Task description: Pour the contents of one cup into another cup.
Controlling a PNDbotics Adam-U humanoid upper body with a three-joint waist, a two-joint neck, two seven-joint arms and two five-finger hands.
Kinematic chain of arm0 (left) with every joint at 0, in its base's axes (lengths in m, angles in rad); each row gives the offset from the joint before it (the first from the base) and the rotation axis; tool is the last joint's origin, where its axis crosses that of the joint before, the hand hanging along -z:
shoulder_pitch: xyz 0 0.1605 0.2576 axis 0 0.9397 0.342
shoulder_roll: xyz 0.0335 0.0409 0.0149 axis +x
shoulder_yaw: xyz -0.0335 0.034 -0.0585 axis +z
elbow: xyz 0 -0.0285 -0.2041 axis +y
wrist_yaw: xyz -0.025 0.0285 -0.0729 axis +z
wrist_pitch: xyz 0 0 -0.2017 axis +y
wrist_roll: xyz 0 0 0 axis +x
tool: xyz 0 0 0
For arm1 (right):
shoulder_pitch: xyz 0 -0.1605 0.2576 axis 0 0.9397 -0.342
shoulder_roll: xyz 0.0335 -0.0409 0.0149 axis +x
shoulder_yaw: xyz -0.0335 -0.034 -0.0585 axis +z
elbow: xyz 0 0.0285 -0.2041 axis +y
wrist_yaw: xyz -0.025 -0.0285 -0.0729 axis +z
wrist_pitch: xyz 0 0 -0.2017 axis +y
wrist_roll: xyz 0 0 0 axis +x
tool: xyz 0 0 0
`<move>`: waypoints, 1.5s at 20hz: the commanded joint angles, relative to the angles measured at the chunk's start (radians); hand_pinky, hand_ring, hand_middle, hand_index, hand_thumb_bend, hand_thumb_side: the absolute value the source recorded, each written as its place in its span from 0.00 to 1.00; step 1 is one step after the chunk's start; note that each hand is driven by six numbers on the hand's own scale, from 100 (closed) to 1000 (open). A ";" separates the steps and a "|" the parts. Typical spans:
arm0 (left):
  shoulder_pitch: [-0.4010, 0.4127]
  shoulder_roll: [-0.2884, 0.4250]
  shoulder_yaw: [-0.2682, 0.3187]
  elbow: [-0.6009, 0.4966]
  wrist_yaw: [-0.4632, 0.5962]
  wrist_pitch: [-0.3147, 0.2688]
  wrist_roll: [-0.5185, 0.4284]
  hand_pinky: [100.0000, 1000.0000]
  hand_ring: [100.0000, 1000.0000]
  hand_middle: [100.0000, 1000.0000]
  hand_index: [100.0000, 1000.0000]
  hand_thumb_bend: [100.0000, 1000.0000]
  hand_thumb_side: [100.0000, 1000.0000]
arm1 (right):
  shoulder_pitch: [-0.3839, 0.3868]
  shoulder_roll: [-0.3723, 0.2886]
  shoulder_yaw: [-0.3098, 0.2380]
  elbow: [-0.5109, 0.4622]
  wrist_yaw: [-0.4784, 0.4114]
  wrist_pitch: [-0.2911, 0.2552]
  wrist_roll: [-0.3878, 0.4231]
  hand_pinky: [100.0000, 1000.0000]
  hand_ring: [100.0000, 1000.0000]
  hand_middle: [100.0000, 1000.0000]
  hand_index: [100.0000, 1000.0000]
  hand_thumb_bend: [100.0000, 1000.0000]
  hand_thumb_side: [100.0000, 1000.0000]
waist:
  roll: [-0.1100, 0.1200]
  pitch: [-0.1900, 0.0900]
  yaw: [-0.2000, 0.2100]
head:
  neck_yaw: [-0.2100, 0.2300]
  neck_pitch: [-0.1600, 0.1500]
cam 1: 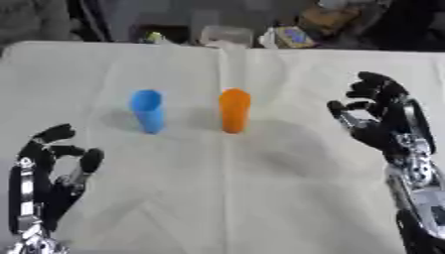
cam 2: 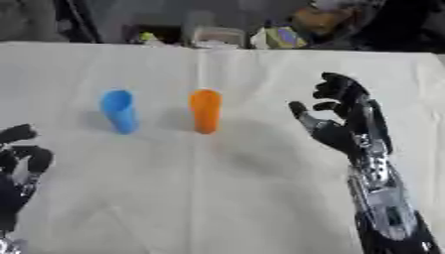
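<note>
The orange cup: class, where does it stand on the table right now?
The orange cup stands upright near the table's middle, just right of the blue cup and apart from it, with the right hand open farther right.

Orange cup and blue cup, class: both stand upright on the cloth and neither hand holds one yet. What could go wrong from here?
1. The orange cup is tall and narrow, so the open right hand beside it could tip it while closing in.
2. The blue cup stands close by; a knocked cup might hit it.
3. The left hand is apart from both, so nothing steadies the blue cup yet.
</note>
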 commanded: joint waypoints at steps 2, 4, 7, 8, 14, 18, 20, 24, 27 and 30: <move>-0.030 0.053 0.011 -0.025 -0.008 0.016 -0.003 0.74 0.51 0.60 0.74 1.00 0.32 | -0.006 -0.010 0.000 -0.024 0.000 -0.001 0.001 0.53 0.62 0.58 0.75 0.49 0.02 | 0.003 -0.012 -0.004 | -0.003 -0.013; -0.047 0.075 0.011 -0.024 -0.003 0.027 0.003 0.75 0.52 0.63 0.76 1.00 0.29 | -0.006 -0.010 0.001 -0.023 -0.001 -0.001 0.001 0.53 0.62 0.58 0.75 0.49 0.02 | 0.003 -0.012 -0.006 | -0.004 -0.014; -0.082 0.108 0.008 -0.001 0.014 0.045 0.021 0.78 0.54 0.65 0.77 1.00 0.26 | -0.005 -0.009 0.003 -0.022 -0.001 -0.001 0.003 0.53 0.62 0.58 0.75 0.49 0.02 | 0.005 -0.012 -0.010 | -0.004 -0.016; -0.097 0.117 0.006 0.016 0.023 0.049 0.030 0.78 0.54 0.65 0.77 1.00 0.26 | -0.005 -0.009 0.004 -0.022 -0.001 -0.001 0.004 0.53 0.62 0.58 0.75 0.49 0.02 | 0.005 -0.012 -0.012 | -0.004 -0.016; -0.194 0.142 -0.012 0.161 0.093 0.038 0.088 0.80 0.57 0.67 0.78 1.00 0.22 | -0.004 -0.007 0.007 -0.021 -0.003 -0.001 0.009 0.53 0.62 0.58 0.75 0.48 0.02 | 0.002 -0.012 -0.021 | 0.001 -0.018; -0.261 0.144 -0.035 0.277 0.129 0.012 0.107 0.80 0.56 0.68 0.79 1.00 0.22 | -0.004 -0.006 0.011 -0.021 -0.004 -0.002 0.013 0.53 0.62 0.58 0.75 0.48 0.02 | -0.001 -0.012 -0.025 | 0.005 -0.018; -0.296 0.142 -0.047 0.337 0.144 -0.005 0.111 0.79 0.56 0.68 0.78 1.00 0.22 | -0.004 -0.006 0.013 -0.020 -0.004 -0.003 0.015 0.53 0.62 0.58 0.75 0.48 0.02 | -0.003 -0.012 -0.028 | 0.007 -0.018; -0.357 0.140 -0.066 0.444 0.178 -0.040 0.112 0.79 0.55 0.67 0.78 1.00 0.22 | -0.004 -0.004 0.022 -0.020 -0.006 -0.004 0.024 0.53 0.62 0.57 0.75 0.48 0.02 | -0.008 -0.011 -0.038 | 0.013 -0.020; -0.397 0.138 -0.079 0.506 0.192 -0.058 0.104 0.79 0.54 0.67 0.78 1.00 0.22 | -0.005 -0.002 0.027 -0.019 -0.006 -0.005 0.031 0.53 0.62 0.57 0.75 0.47 0.02 | -0.011 -0.008 -0.049 | 0.019 -0.021; -0.436 0.138 -0.087 0.551 0.201 -0.069 0.098 0.79 0.54 0.67 0.78 1.00 0.21 | -0.008 -0.001 0.033 -0.020 -0.007 -0.007 0.037 0.53 0.62 0.57 0.75 0.47 0.02 | -0.014 -0.004 -0.062 | 0.023 -0.024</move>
